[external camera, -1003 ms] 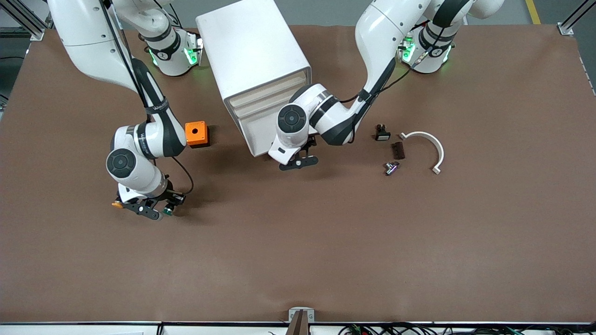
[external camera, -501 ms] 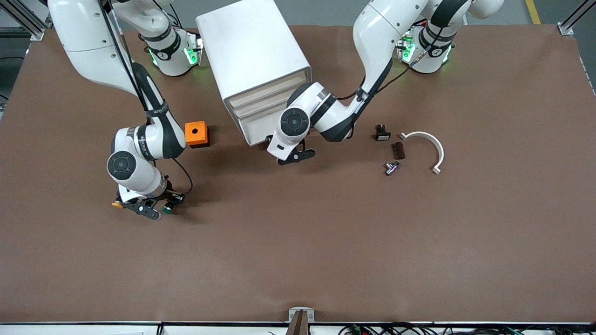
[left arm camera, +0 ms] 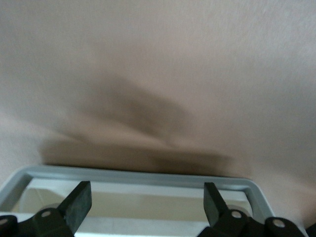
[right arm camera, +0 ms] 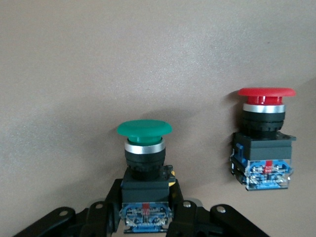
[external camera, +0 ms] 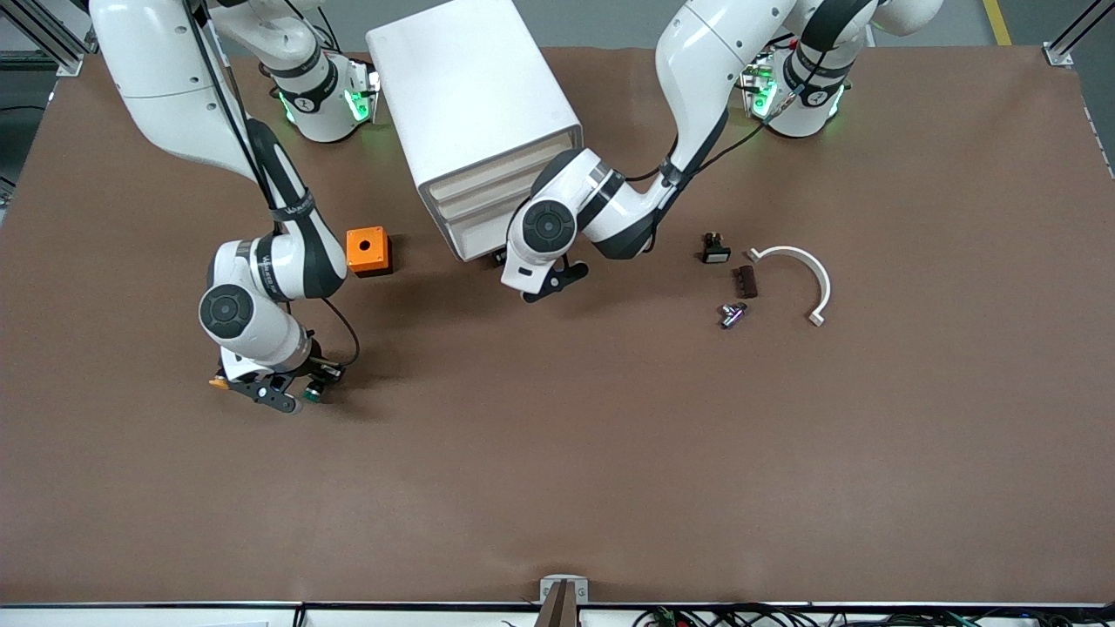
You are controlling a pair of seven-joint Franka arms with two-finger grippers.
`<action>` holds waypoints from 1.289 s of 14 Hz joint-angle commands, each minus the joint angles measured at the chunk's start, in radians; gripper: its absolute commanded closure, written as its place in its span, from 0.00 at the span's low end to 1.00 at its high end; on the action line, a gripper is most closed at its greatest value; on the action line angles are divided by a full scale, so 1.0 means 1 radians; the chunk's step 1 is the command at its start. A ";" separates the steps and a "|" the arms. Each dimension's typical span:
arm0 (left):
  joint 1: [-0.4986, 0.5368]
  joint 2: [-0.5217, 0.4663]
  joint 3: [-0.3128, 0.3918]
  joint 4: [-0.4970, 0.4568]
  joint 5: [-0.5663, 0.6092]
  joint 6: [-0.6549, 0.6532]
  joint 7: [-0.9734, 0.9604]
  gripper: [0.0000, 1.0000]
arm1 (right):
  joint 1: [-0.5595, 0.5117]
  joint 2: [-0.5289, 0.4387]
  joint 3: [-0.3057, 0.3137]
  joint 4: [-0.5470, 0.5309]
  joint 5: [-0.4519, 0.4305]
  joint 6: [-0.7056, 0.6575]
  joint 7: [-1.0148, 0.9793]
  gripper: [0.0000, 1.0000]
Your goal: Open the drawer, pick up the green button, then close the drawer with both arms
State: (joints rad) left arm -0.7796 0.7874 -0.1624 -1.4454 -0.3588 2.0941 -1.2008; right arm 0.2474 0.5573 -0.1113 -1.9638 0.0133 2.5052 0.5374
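Holding the green-capped button (right arm camera: 144,163) by its blue-black body, the right tool (external camera: 280,389) sits low over the brown worktop (external camera: 557,453) toward the right arm's end, fingers clamped on it.
- Red-capped button (right arm camera: 264,140): lying on the worktop just beside the green one, apart from it.
- Orange-capped button (external camera: 214,381): at the right tool's 9 o'clock in the front view, partly hidden.
- Orange box (external camera: 367,250) with round hole: at the cabinet's 9 o'clock, farther from the camera than the right tool.
- White cabinet (external camera: 475,122): drawers face the camera; bottom drawer (left arm camera: 133,190) looks nearly flush.
- Left tool (external camera: 547,280): in front of the bottom drawer, fingers (left arm camera: 79,202) spread apart, gripping nothing, over the drawer's rim.
- Curved white bracket (external camera: 806,279), small black part (external camera: 715,250), dark strip (external camera: 745,281) and metal fitting (external camera: 733,313): grouped toward the left arm's end.
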 commanded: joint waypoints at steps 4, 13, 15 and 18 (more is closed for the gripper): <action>-0.020 -0.005 -0.025 0.004 -0.035 -0.005 -0.022 0.00 | -0.027 0.049 0.019 0.054 -0.021 0.004 -0.004 1.00; -0.006 -0.007 -0.017 0.008 -0.092 -0.003 0.004 0.00 | -0.059 0.053 0.019 0.056 -0.022 0.003 -0.074 1.00; 0.041 -0.014 -0.019 0.014 0.031 -0.003 0.021 0.00 | -0.054 0.052 0.019 0.054 -0.021 -0.002 -0.068 1.00; 0.094 -0.031 -0.019 0.065 0.145 -0.003 0.064 0.00 | -0.051 0.052 0.019 0.052 -0.019 -0.006 -0.060 1.00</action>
State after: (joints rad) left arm -0.7162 0.7859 -0.1783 -1.4077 -0.2637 2.0988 -1.1677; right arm 0.2138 0.5897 -0.1108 -1.9304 0.0129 2.5059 0.4747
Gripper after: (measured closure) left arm 0.000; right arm 0.590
